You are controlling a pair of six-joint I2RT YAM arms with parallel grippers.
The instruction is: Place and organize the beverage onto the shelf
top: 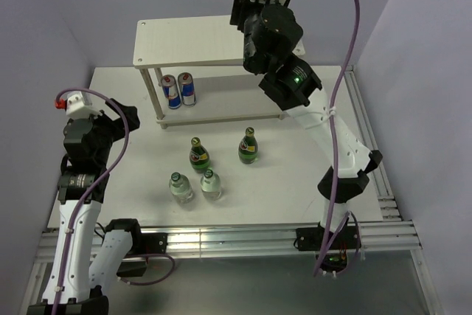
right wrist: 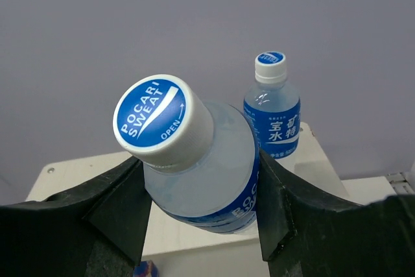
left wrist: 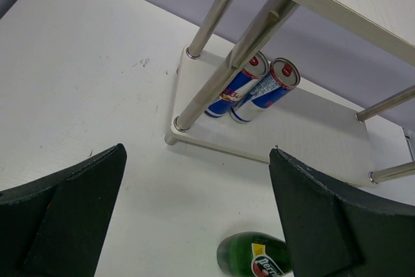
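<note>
The shelf [top: 184, 38] stands at the back of the table, pale boards on round legs. Two Red Bull cans [top: 179, 90] stand on its lower board; they also show in the left wrist view [left wrist: 253, 85]. My right gripper [top: 247, 1] is shut on a Pocari Sweat bottle [right wrist: 194, 154], held tilted above the top board's right end [right wrist: 65, 173]. A second Pocari Sweat bottle [right wrist: 272, 105] stands upright on the top board behind it. My left gripper [left wrist: 194, 212] is open and empty, high over the table to the left of the shelf's left legs.
Two green Perrier bottles [top: 198, 155] [top: 248, 145] and two clear bottles [top: 180, 187] [top: 212, 184] stand on the white table in front of the shelf. The nearer Perrier bottle [left wrist: 256, 255] stands well to the right of my left fingers. Walls close in left and right.
</note>
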